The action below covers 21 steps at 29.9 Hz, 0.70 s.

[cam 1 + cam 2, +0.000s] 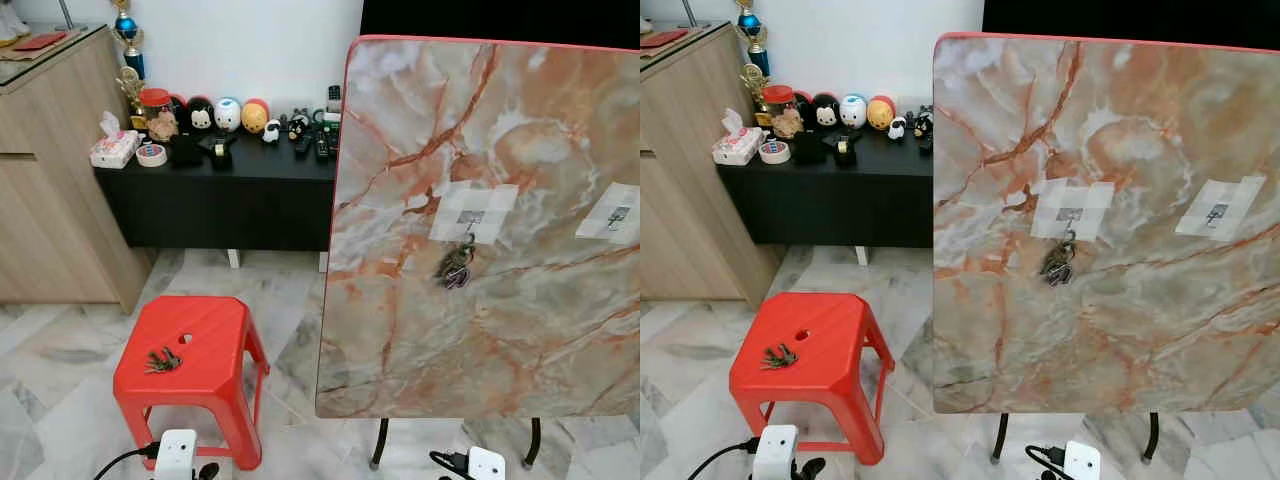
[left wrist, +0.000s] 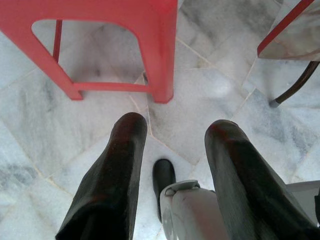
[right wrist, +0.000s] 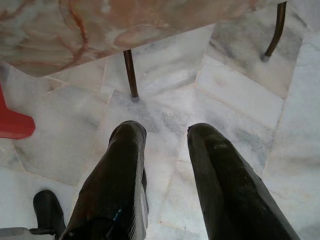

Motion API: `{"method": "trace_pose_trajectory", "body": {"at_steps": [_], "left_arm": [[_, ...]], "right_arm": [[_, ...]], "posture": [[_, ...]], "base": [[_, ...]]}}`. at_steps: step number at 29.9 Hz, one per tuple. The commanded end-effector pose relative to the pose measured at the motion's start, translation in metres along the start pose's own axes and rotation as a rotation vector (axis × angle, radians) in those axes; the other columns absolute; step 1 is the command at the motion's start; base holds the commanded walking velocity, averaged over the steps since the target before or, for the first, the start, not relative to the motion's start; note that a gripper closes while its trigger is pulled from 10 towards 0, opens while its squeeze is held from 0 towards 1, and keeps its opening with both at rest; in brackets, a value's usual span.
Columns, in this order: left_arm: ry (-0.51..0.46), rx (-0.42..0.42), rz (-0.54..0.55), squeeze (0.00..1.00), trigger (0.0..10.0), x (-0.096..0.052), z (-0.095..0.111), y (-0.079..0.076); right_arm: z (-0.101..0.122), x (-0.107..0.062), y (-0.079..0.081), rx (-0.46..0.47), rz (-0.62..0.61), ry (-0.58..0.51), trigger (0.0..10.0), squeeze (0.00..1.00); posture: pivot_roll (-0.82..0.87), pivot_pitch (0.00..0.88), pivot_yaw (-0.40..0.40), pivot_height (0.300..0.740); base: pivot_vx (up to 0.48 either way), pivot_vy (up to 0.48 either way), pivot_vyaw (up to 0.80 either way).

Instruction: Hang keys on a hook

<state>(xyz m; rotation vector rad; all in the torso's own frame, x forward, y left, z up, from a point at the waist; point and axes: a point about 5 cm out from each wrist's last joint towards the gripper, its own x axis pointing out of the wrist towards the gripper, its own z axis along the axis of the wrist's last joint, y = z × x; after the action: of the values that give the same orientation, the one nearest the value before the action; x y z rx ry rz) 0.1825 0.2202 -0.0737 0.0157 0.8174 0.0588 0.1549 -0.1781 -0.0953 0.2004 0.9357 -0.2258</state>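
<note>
While one bunch already hangs and another lies untouched, the job looks about half done, judged from how things sit now.

Hung keys: a dark bunch of keys (image 1: 455, 268) dangles from the left hook (image 1: 470, 219), which is taped to the upright marble board (image 1: 400, 330).

Free hook: the second hook (image 1: 617, 214), under its own patch of white tape further right on the board, carries nothing.

Loose keys: a second key bunch (image 1: 163, 360) lies flat on the seat of the red stool (image 1: 215, 330), near its left edge, well apart from the board.

Left gripper (image 2: 172, 150): hangs low over the marble floor (image 2: 210, 95) just in front of the stool's legs; jaws released, a clear gap between the two black fingers, nothing between them.

Right gripper (image 3: 165, 150): hangs low near the board's dark metal legs (image 3: 130, 75); jaws likewise parted and holding nothing.

What is left: probably to pick the loose bunch off the stool, carry it across and loop it on the free hook.

Risk: the bunch lies flat on the plastic, so pinching it may be fiddly.
</note>
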Motion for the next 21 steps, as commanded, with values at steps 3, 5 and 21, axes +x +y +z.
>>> {"method": "trace_pose_trajectory", "body": {"at_steps": [3,5,21], "left_arm": [[0.043,-0.044,0.022,0.00,10.0,0.000,-0.007,-0.002],[0.045,-0.058,0.038,0.00,10.0,-0.001,-0.008,0.000],[0.115,-0.059,0.087,0.00,10.0,-0.007,-0.024,0.014]], "right_arm": [[-0.002,0.000,0.000,0.029,-0.012,0.014,10.0,0.00],[-0.002,0.000,-0.001,0.034,-0.020,0.010,10.0,0.00],[-0.008,-0.001,0.001,-0.024,0.026,0.044,10.0,0.00]], "posture": [[0.03,0.000,-0.074,0.740],[0.03,0.000,-0.072,0.740],[0.03,0.000,-0.074,0.740]], "base": [[0.000,0.000,0.00],[0.000,0.000,0.00],[0.000,0.325,0.25]]}}
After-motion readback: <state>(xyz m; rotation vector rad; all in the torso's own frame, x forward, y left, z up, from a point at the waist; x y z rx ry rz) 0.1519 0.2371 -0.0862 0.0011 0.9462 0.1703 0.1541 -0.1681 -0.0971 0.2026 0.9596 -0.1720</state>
